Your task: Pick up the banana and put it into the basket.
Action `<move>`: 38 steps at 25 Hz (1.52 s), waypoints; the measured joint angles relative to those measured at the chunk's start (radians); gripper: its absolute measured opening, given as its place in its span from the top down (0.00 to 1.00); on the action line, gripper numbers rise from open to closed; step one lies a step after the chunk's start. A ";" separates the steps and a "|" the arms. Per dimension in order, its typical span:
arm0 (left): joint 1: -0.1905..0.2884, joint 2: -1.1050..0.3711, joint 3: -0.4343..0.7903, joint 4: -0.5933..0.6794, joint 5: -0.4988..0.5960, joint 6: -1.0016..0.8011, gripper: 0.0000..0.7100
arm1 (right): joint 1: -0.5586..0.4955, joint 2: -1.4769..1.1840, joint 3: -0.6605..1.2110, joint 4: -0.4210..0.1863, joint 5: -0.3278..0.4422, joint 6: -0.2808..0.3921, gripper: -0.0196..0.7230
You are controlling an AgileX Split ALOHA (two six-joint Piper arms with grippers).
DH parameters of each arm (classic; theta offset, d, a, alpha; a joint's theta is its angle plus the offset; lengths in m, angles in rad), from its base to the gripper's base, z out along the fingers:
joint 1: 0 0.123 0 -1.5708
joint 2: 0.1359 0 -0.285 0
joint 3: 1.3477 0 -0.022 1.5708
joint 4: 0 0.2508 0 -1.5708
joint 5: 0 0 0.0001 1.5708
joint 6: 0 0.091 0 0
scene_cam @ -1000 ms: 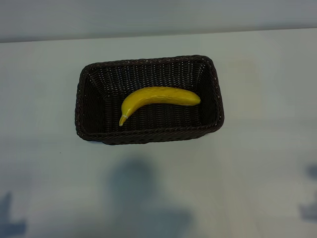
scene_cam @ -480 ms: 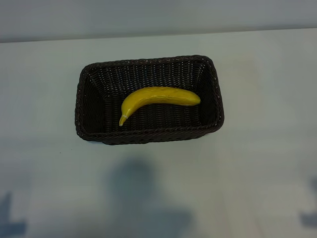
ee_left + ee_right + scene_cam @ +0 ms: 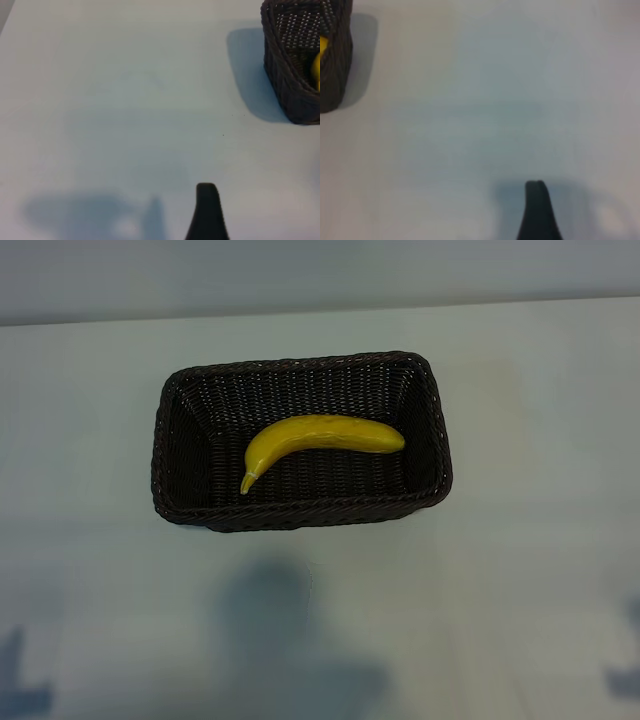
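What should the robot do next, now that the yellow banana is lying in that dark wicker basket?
Probably nothing more than staying parked. The bright yellow curved banana lies fully inside the dark brown woven wicker basket, and neither arm is near it in the exterior view, so the job looks finished.

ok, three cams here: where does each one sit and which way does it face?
Exterior: high above, looking steeply down at the basket with the banana inside; no arm in view.
Left wrist: well above the table, one dark finger at the frame edge, basket corner at the side.
Right wrist: the same, one finger, basket corner opposite.
Shared: all three show basket and banana.
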 joint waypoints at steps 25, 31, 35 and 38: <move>0.000 0.000 0.000 0.000 0.000 0.000 0.19 | -0.129 0.000 0.000 0.000 0.000 0.000 0.31; 0.000 0.000 0.000 0.000 0.000 0.002 0.19 | -0.129 0.000 0.000 0.000 0.000 0.000 0.31; 0.000 0.000 0.000 0.000 0.000 0.003 0.19 | -0.129 0.000 0.000 0.000 0.000 0.000 0.31; 0.000 0.000 0.000 0.000 0.000 0.003 0.19 | -0.129 0.000 0.000 0.000 0.000 0.000 0.31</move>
